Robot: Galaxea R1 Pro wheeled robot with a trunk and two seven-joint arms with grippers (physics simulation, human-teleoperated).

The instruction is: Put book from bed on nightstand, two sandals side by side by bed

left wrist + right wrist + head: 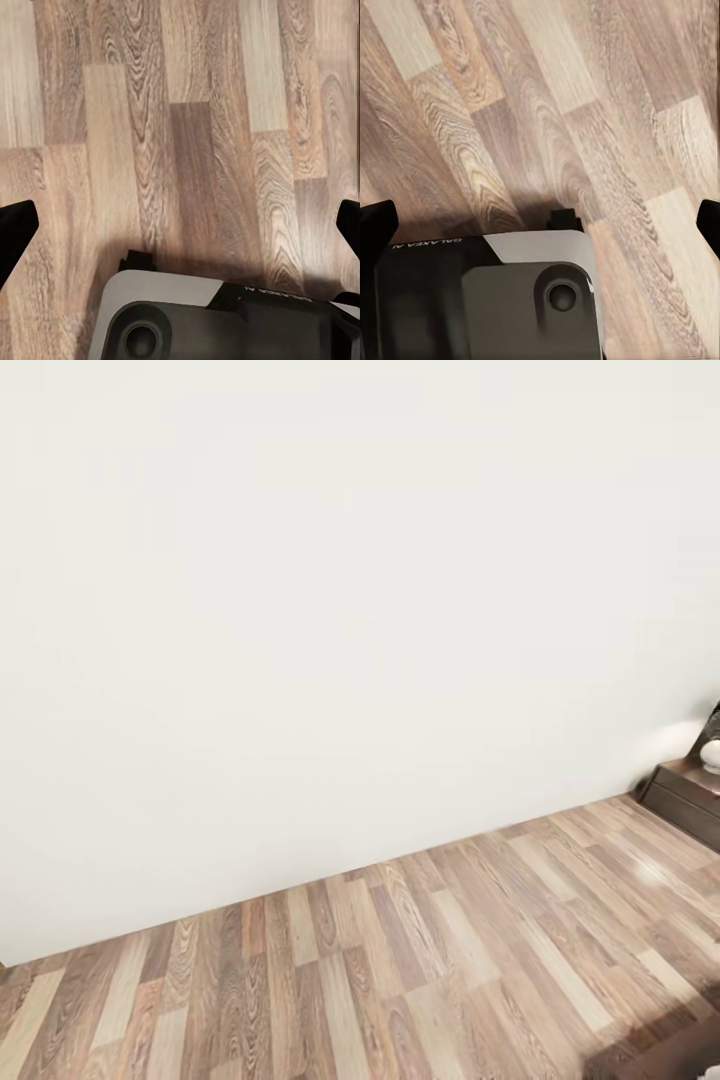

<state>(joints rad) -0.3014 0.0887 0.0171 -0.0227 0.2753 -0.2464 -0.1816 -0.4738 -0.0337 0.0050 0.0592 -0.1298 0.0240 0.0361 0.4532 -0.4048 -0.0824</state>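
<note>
- Base (217, 322) of the robot, grey and black, sits under both wrist cameras, right over the wood floor (187, 135); it also shows in the right wrist view (510, 300).
- Left gripper (180, 225): its two dark fingertips (15, 232) stand at opposite edges of the left wrist view, spread wide apart, with bare planks between them and nothing held.
- Right gripper (540, 225): same stance in the right wrist view, fingertips (376, 225) far apart, released, with planks and the base between them.
- Floor (380, 980) in the head view: brown planks of mixed light and dark tone, running back to the foot of the wall.
- Dark brown wooden corner (680, 1060) cuts into the near right of the head view; whether it is the bed frame cannot be told.
- Nightstand (685, 800) stands farther off at the right edge, against the wall, with a glossy top and drawer fronts partly cut off.
- Pale rounded object (712, 755) rests on the nightstand top; too cropped to tell what it is.
- Wall (330, 610), plain white, lies beyond the floor.
</note>
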